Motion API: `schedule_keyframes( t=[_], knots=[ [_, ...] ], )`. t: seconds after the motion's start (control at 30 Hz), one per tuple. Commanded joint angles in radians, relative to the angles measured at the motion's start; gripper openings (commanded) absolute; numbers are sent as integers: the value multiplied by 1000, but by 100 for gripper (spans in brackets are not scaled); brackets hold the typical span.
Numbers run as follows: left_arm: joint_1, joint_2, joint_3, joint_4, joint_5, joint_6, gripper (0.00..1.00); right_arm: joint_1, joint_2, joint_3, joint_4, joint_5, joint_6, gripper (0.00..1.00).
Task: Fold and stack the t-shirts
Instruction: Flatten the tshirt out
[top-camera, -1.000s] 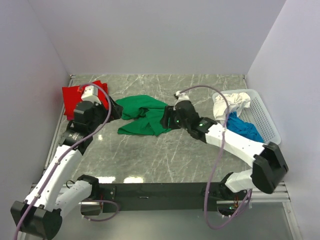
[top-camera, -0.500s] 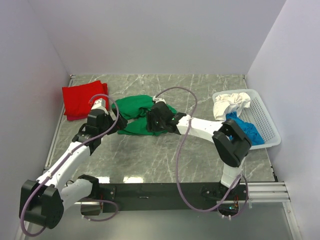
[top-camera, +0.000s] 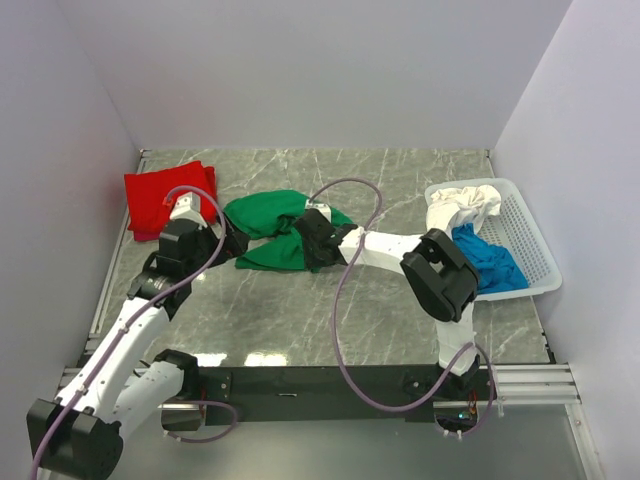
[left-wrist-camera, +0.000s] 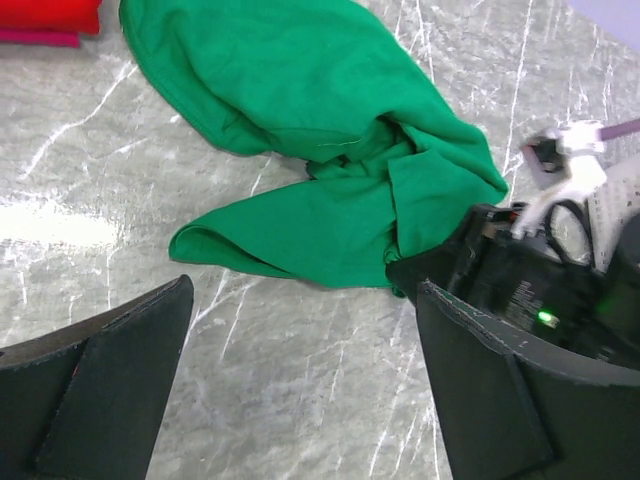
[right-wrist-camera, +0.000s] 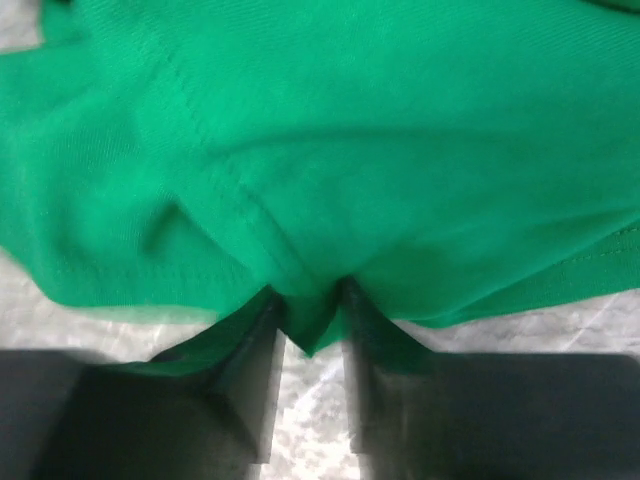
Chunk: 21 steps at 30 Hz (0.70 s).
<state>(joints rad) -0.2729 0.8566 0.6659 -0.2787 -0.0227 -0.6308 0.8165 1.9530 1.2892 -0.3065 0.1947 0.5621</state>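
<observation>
Crumpled green t-shirt (top-camera: 275, 232) lies mid-table, slightly left of centre. Right gripper (right-wrist-camera: 305, 300) pinches a thin fold at the shirt's near-right edge. Left gripper (left-wrist-camera: 302, 290) hangs wide open and empty by its near-left side. Risk: so shallow a bite could slip free when pulled.

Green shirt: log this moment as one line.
stage: grasping | green shirt: crumpled, mid-table | right claw: pinching a fold of it | left claw: open, empty, near it | red shirt: folded, far left

The green t-shirt (right-wrist-camera: 380, 150) looks soft, matt knit cloth; my jaws' pads (right-wrist-camera: 245, 380) matt black plastic; the desk (top-camera: 280, 300) beneath it glossy veined stone.
</observation>
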Motion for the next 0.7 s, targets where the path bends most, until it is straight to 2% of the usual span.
schedule_keyframes(
  t=[0.0, 0.07, 0.1, 0.23, 0.37, 0.5, 0.6, 0.67],
  knots=[
    [-3, -31, 86, -57, 15, 37, 99, 4, 40, 58, -42, 63, 12, 32],
    [-3, -47, 96, -86, 12, 55, 99, 4, 34, 50, -33, 34, 7, 16],
    [-3, -53, 98, -89, 4, 59, 99, 4, 2, 33, -31, 31, 7, 0],
    [-3, -68, 89, -85, -3, 57, 99, 3, -136, -2, -75, 55, -24, 0],
    [-3, -56, 90, -77, 9, 57, 99, -14, -320, -48, -175, 150, -62, 0],
    [-3, -60, 97, -96, -20, 62, 99, -132, -483, -128, -235, 199, -90, 0],
    [-3, -67, 98, -105, -54, 59, 99, -276, -535, -198, -221, 184, -114, 0],
    [-8, -65, 94, -99, -52, 53, 98, -324, -542, -221, -211, 209, -131, 0]
  ],
)
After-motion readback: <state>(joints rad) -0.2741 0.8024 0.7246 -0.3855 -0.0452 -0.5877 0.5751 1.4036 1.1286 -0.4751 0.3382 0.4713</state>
